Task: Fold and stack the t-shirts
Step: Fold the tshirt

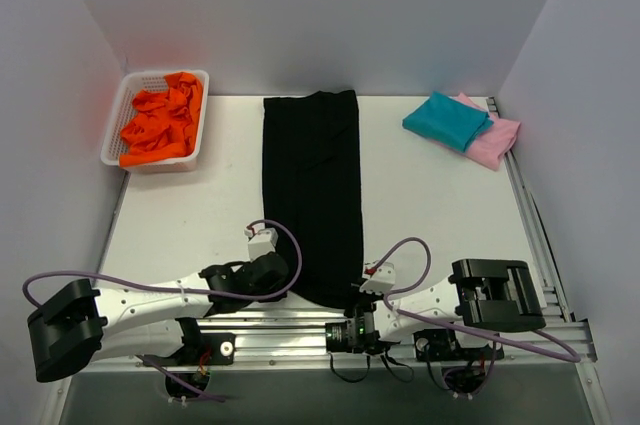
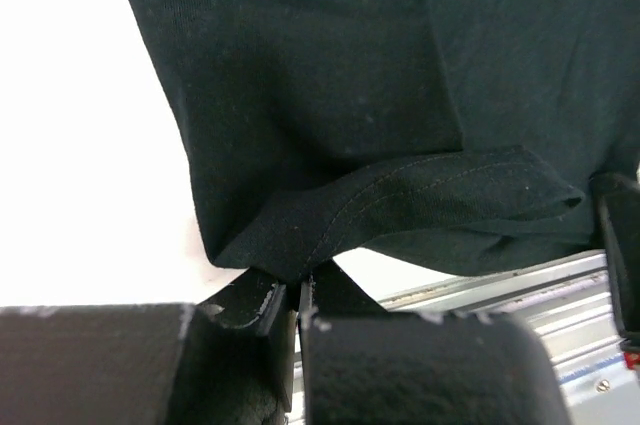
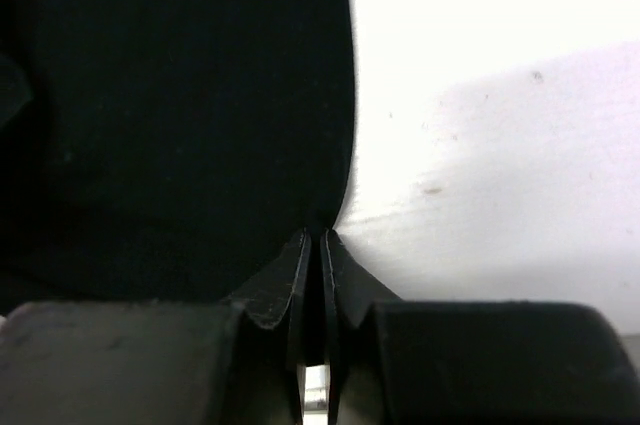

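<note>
The black t-shirt [image 1: 312, 185] lies folded into a long narrow strip down the middle of the table. My left gripper [image 1: 288, 283] is shut on its near left corner, and the left wrist view shows the hem [image 2: 400, 195] bunched at my closed jaws [image 2: 300, 285]. My right gripper [image 1: 358, 290] is shut on the near right edge of the same shirt [image 3: 180, 105], jaws pinched together [image 3: 321, 237]. A folded teal t-shirt [image 1: 447, 120] lies on a folded pink t-shirt [image 1: 497, 141] at the far right. No starburst mark shows.
A white basket [image 1: 113, 130] holding crumpled orange cloth [image 1: 160, 123] stands at the far left. A metal rail [image 1: 300, 325] runs along the near table edge under both arms. White walls close the back and sides.
</note>
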Robot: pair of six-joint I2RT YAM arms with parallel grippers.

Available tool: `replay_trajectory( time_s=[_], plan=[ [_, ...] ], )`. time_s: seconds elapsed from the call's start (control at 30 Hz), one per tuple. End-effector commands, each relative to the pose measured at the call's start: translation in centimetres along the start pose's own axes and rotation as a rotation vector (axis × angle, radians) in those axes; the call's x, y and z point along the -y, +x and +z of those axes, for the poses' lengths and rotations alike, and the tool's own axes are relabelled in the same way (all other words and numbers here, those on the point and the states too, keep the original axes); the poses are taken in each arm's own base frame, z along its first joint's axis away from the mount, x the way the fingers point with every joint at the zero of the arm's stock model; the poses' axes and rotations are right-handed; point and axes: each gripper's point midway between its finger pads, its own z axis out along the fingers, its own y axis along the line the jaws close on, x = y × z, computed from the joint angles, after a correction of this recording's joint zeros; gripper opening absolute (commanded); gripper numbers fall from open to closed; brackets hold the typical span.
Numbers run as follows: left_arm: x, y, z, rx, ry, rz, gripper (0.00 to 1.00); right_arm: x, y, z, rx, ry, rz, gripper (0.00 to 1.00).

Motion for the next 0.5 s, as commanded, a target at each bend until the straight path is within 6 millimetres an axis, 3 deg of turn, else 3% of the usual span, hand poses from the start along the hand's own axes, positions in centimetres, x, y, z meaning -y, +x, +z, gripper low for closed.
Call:
replay_trajectory(
  time_s=[0.0,0.3,0.33,0.47],
  plan=[
    [0.1,-1.6,-0.8,0.063,0.009,-0.023,0.02,1.8,2.0,-1.3,-0.098,0.07,-0.025,0.0],
    [-0.1,-0.1,-4.7,-0.005,0.084,-0.026,0.02,1.3,3.7,-5.5,-0.104,0.067,-0.107,0.0],
    [-0.9,0.3,-5.1,-0.017,0.056,-0.017,0.02,1.1,4.0,-6.0,-0.115,0.07,-0.103,0.0],
    [-0.8,-0.5,-7.0,0.005,0.073,-0.032,0.02,1.2,3.2,-6.8,-0.088,0.061,-0.082,0.0]
  ],
)
